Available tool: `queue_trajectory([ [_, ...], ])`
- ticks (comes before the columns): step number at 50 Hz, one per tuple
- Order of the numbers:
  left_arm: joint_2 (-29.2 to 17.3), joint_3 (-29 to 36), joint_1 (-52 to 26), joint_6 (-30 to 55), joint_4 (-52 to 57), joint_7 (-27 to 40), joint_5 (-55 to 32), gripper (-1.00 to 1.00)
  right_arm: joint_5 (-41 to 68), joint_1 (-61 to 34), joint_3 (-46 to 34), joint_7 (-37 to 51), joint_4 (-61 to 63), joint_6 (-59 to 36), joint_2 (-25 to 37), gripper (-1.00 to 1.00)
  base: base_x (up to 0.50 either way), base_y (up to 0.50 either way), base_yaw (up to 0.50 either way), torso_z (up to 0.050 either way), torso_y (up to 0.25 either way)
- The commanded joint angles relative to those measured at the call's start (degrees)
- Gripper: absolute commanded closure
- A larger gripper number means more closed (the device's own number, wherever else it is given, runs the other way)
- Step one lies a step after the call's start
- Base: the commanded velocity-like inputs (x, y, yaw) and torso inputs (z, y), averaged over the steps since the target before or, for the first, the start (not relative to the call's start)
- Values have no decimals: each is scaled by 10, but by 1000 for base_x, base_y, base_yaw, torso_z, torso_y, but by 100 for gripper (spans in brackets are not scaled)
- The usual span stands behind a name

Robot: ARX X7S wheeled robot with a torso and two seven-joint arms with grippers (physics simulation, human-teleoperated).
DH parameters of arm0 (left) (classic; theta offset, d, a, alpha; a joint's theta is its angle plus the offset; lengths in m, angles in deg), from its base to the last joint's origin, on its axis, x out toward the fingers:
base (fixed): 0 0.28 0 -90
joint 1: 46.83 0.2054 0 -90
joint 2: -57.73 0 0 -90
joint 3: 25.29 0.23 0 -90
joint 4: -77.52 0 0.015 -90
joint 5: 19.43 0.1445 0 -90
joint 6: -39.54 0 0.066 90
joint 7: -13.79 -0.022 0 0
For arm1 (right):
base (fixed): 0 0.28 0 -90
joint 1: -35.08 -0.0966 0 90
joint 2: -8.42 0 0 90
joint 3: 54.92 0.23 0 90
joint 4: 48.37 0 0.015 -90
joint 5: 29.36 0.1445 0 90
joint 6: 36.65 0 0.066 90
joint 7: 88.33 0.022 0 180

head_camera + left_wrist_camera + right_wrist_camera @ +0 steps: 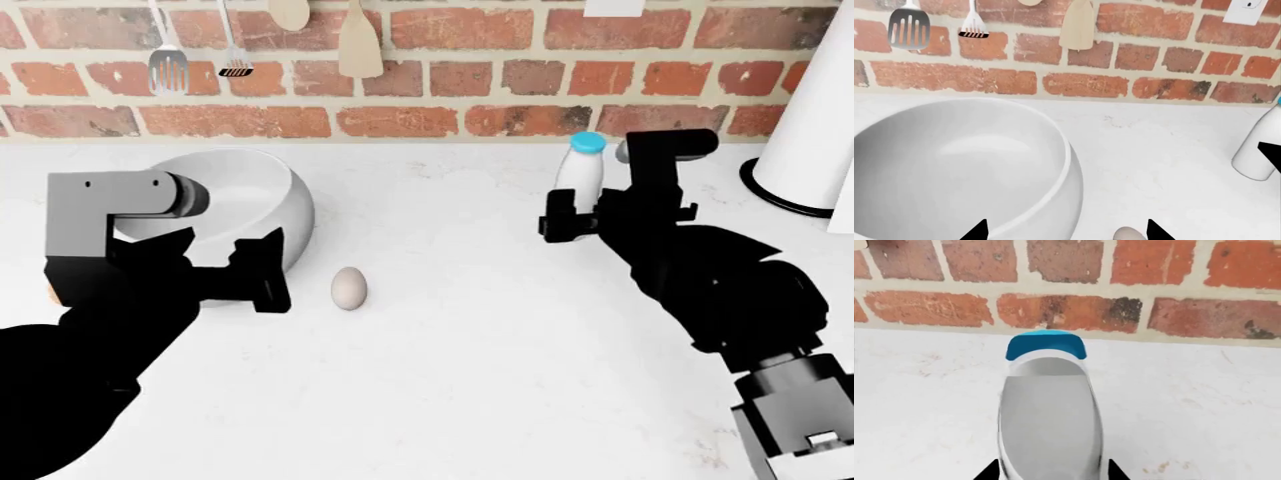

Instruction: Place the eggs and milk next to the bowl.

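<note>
The large white bowl [267, 190] stands at the left near the brick wall and fills much of the left wrist view [954, 165]. A pale egg [348, 288] lies on the counter just right of the bowl, apart from it. My left gripper [260, 272] is open and low in front of the bowl. The egg [1127, 234] lies just inside one of its fingertips [1157, 231], untouched. The milk [582, 165], white with a blue cap, stands upright at the right. My right gripper [1052, 472] is shut on the milk [1047, 410] from both sides. A sliver of orange [51, 293] peeks out behind my left arm.
A wide paper-towel roll [817, 110] on a black base stands at the far right by the wall. Spatulas and wooden spoons [358, 40] hang on the brick wall behind the bowl. White counter [454, 380] stretches between the egg and the milk.
</note>
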Motion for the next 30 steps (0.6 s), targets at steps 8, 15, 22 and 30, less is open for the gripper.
queue_trajectory([
  [8,4,8,-3,1,-4,-2,4,-100,15,14,8,10,66,-8,15,100,0,0,0,0,0],
  [15,4,11,-4,0,-5,-2,6,-100,26,23,12,26,116,-21,30,100,0,0,0,0,1],
  [22,1,8,-3,-1,-1,0,1,-100,35,25,13,40,162,-37,41,100,0,0,0,0,0],
  [30,-6,1,1,-5,5,1,-5,-100,41,16,6,42,197,-56,44,100,0,0,0,0,1],
])
